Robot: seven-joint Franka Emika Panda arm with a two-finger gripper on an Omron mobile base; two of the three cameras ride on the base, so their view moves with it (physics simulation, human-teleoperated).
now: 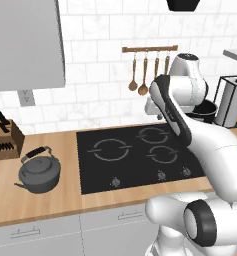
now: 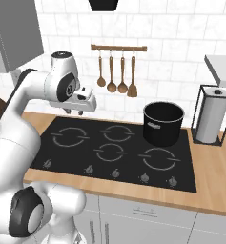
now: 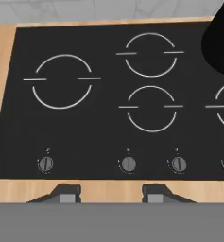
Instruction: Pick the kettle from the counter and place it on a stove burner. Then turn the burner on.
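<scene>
My main risk: the kettle (image 1: 39, 172) sits on the worktop (image 1: 50, 200) at nine o'clock of the cooktop (image 1: 135, 157), so a wide swing could clip its arched handle. My fingers (image 3: 104, 194), partly open and empty, hover above the cooktop, pointing down.

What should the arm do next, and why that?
Probably swing the gripper left and down toward the kettle. The kettle sits untouched on the counter left of the cooktop, while the gripper hangs above the stove with nothing between its parted fingers. The large burner beside the kettle is bare.
</scene>
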